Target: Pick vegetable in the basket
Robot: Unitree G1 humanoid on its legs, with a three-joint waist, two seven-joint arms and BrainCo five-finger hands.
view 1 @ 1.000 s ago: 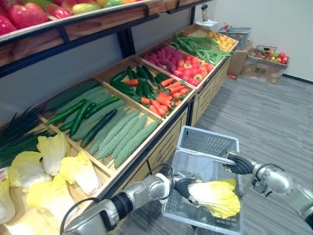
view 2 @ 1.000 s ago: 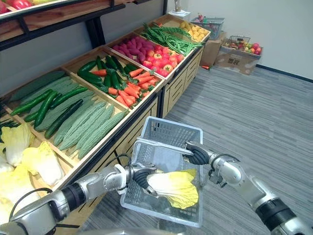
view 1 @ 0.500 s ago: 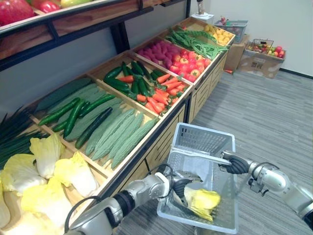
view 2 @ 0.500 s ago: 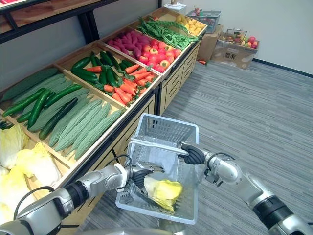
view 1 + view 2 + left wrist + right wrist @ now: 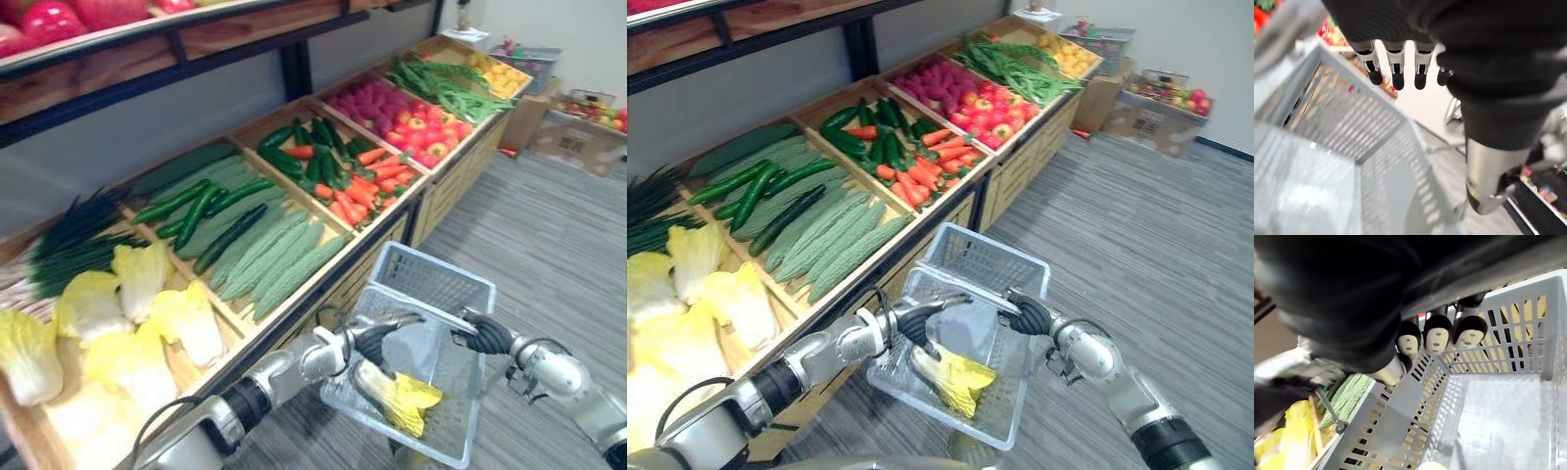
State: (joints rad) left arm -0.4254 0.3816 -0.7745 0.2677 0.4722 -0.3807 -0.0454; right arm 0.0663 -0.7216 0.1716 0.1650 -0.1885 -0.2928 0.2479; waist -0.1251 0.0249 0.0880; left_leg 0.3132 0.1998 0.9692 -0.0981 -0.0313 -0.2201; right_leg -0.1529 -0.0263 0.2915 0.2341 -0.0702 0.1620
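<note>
One cabbage [image 5: 397, 399] lies in basket [image 5: 437, 279].

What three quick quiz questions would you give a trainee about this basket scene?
1. True or false: the cabbage lies inside the basket.
2. What does the right hand grip? A the basket, B the cabbage, C nothing.
3. Fill in: the left hand, above the basket, holds nothing and its fingers are ___.

Key: 1 true; 2 A; 3 open.
</note>
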